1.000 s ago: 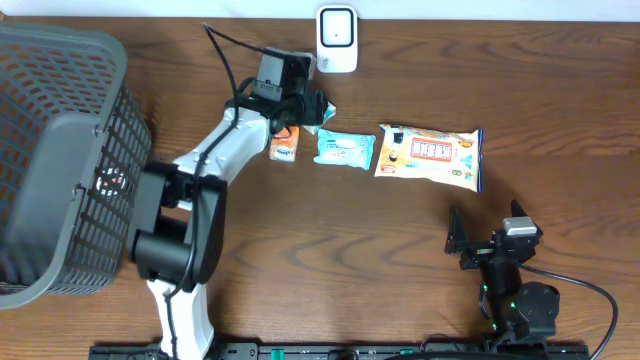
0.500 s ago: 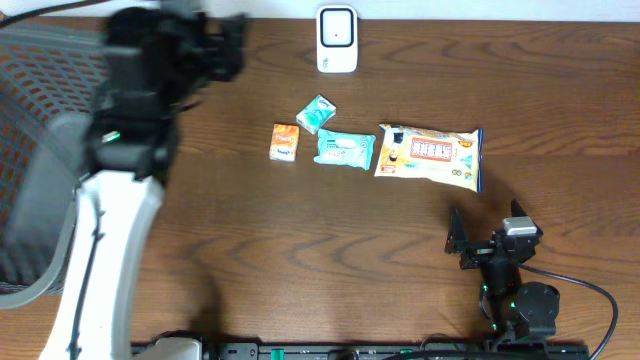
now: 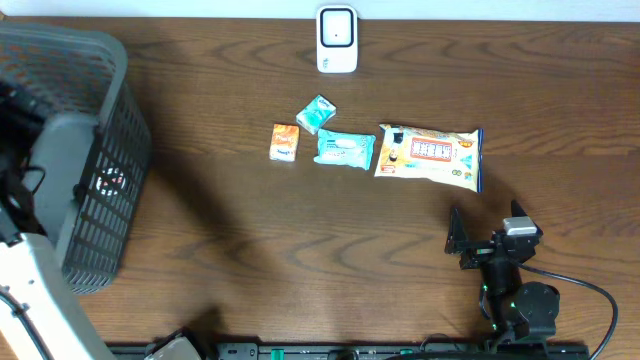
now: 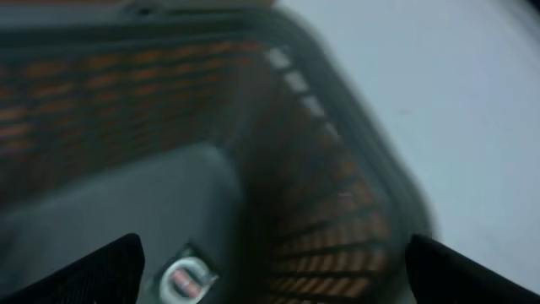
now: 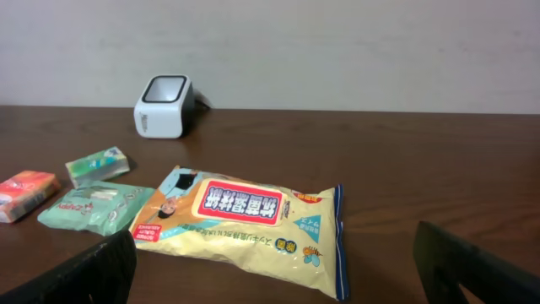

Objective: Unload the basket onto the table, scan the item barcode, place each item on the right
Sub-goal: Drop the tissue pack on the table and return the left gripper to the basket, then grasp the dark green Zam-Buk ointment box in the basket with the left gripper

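A white barcode scanner [image 3: 337, 39] stands at the table's far edge, also in the right wrist view [image 5: 164, 105]. In front of it lie an orange pack [image 3: 285, 141], a small teal pack [image 3: 316, 114], a teal wipes pack [image 3: 345, 148] and a large yellow pack [image 3: 430, 156]. My right gripper [image 3: 487, 228] rests near the front edge, open and empty, facing the yellow pack [image 5: 245, 219]. My left gripper [image 4: 276, 257] hangs open and empty over the grey basket [image 4: 337, 194]. The view is blurred. A small round item [image 4: 181, 279] lies on the basket floor.
The grey mesh basket [image 3: 110, 90] fills the left side of the table. The left arm's white link [image 3: 40, 300] crosses the front left corner. A black cable [image 3: 590, 300] trails from the right gripper.
The left arm has swung away from the packs near the scanner, leftward to the basket. Its jaws now stand wider. The packs and the right arm have not moved.
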